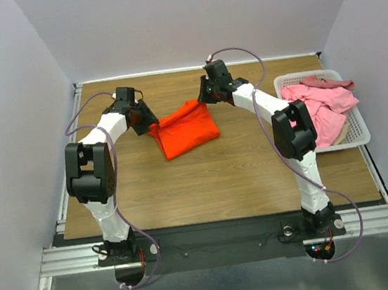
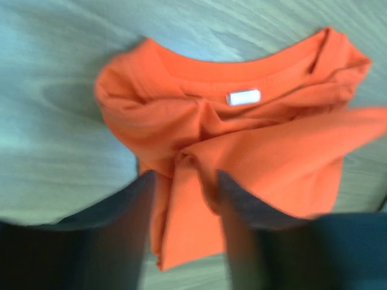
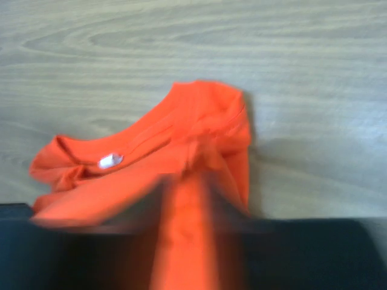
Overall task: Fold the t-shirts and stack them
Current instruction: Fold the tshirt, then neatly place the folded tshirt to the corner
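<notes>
Orange t-shirt [image 1: 186,128]: crumpled on the table [image 1: 219,177], between your two arms.
Left jaws: parted, cloth fold between them.
Right jaws: narrow around a cloth strip; grip too blurred to tell.
Pink t-shirts [image 1: 320,105]: in basket [image 1: 360,135].

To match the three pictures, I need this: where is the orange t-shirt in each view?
Top external: orange t-shirt lies near the middle of the wooden table, toward the back.
Left wrist: it fills the centre and right.
Right wrist: lower centre and left.
Shared landmark: the wooden table under it; both wrist views show its white neck label.
</notes>
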`<state>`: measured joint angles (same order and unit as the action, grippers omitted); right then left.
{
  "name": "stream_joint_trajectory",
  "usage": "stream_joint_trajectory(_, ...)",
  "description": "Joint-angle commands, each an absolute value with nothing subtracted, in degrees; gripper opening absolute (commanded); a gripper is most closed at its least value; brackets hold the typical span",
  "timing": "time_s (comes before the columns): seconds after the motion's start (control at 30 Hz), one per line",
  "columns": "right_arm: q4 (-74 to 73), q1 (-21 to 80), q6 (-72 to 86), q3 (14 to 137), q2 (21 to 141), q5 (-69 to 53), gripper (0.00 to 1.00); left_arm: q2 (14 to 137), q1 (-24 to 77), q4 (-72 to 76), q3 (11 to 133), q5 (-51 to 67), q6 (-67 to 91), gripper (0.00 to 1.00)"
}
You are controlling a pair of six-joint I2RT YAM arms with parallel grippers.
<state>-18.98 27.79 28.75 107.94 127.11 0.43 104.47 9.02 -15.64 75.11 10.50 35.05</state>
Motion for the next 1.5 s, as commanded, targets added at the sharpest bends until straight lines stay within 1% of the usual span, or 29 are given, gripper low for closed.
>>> stream_joint_trajectory(0.0, -16.9, 25.9, 27.0, 112.5, 128.6, -1.8, 0.54, 104.6, 7.6, -17.1, 79.9, 10.6, 33.3, 0.72)
stream_joint_trajectory(0.03, -17.4, 25.8, 26.5, 112.6, 128.5, -1.8, 0.62, 104.2, 7.6, -17.1, 79.9, 10.5, 33.3, 0.91)
stream_joint_trajectory(0.07, -17.8, 25.8, 26.3, 112.5, 128.1, -1.2, 0.97, 103.7, 7.6, -17.1, 79.7, 10.4, 33.0, 0.98)
stream_joint_trajectory(0.1, -18.0, 25.8, 25.5, 112.1, 127.6, -0.9, 1.0, 102.2, 7.6, -16.9, 79.3, 10.1, 33.0, 0.99)
stream_joint_trajectory(0.23, -18.3, 25.8, 24.7, 106.3, 122.9, -0.7, 1.0, 97.8, 7.7, -14.8, 74.8, 9.8, 33.0, 0.99)
stream_joint_trajectory(0.37, -18.2, 25.8, 24.6, 96.5, 115.3, -1.7, 1.0, 95.5, 8.4, -12.3, 67.8, 11.2, 31.6, 0.99)
stream_joint_trajectory(0.4, -18.2, 25.8, 24.6, 91.3, 111.7, -1.8, 1.0, 95.0, 8.7, -11.0, 66.9, 11.7, 30.5, 0.99)
stream_joint_trajectory(0.43, -18.2, 25.8, 24.6, 88.8, 109.9, -2.0, 1.0, 94.9, 9.1, -10.3, 65.6, 12.4, 30.2, 0.99)
stream_joint_trajectory(0.5, -18.2, 25.8, 25.0, 81.8, 104.8, -1.8, 1.0, 95.4, 9.5, -9.1, 65.0, 12.1, 29.5, 0.99)
stream_joint_trajectory(0.63, -18.2, 25.8, 26.4, 72.2, 96.4, -1.8, 1.0, 99.0, 9.5, -8.5, 66.0, 11.2, 29.2, 0.99)
stream_joint_trajectory(0.73, -18.1, 25.8, 27.3, 67.7, 92.1, -0.4, 1.0, 102.6, 9.7, -7.6, 67.7, 12.0, 29.0, 0.98)
stream_joint_trajectory(0.8, -18.1, 25.8, 27.9, 63.8, 88.3, -0.4, 1.0, 104.0, 9.8, -7.2, 69.0, 11.5, 29.0, 0.91)
stream_joint_trajectory(0.83, -18.1, 25.8, 27.9, 62.7, 87.3, -0.4, 1.0, 105.2, 9.8, -6.9, 69.5, 10.7, 29.0, 0.85)
stream_joint_trajectory(0.87, -18.2, 25.8, 28.1, 60.4, 85.1, -0.4, 1.0, 105.9, 9.8, -7.6, 70.8, 8.2, 29.0, 0.8)
stream_joint_trajectory(0.9, -18.2, 25.8, 28.2, 59.5, 84.2, 1.1, 1.0, 107.6, 9.8, -8.2, 71.8, 7.0, 28.8, 0.72)
stream_joint_trajectory(0.93, -18.2, 25.8, 28.3, 58.5, 83.3, 1.9, 1.0, 108.4, 9.8, -8.8, 72.9, 6.1, 28.4, 0.7)
stream_joint_trajectory(1.0, -18.2, 25.8, 28.0, 56.6, 81.2, 3.2, 1.0, 110.9, 9.8, -10.0, 75.9, 5.7, 27.3, 0.61)
stream_joint_trajectory(1.03, -18.2, 25.7, 27.9, 56.1, 80.6, 3.4, 1.0, 111.6, 9.8, -10.0, 76.6, 5.9, 27.1, 0.54)
stream_joint_trajectory(1.13, -18.3, 25.8, 27.2, 54.6, 79.4, 5.5, 1.0, 113.9, 9.8, -10.1, 79.2, 4.8, 25.2, 0.39)
stream_joint_trajectory(1.17, -18.3, 25.8, 26.9, 54.1, 79.2, 6.5, 1.0, 114.8, 9.7, -10.9, 81.7, 3.6, 24.4, 0.21)
stream_joint_trajectory(1.2, -18.3, 25.8, 26.8, 53.8, 78.9, 7.1, 1.0, 116.7, 9.6, -13.2, 83.5, 1.3, 23.6, 0.09)
stream_joint_trajectory(1.23, -18.3, 25.8, 26.9, 53.0, 78.4, 8.0, 1.0, 117.6, 9.4, -14.5, 87.0, -1.3, 21.5, 0.0)
stream_joint_trajectory(1.37, -18.3, 25.8, 26.7, 51.6, 77.1, 10.1, 1.0, 119.4, 7.7, -16.8, 92.3, -3.3, 16.0, 0.0)
stream_joint_trajectory(1.47, -18.3, 25.8, 26.5, 50.3, 76.2, 11.2, 1.0, 120.1, 4.8, -16.1, 96.1, -1.4, 8.0, 0.0)
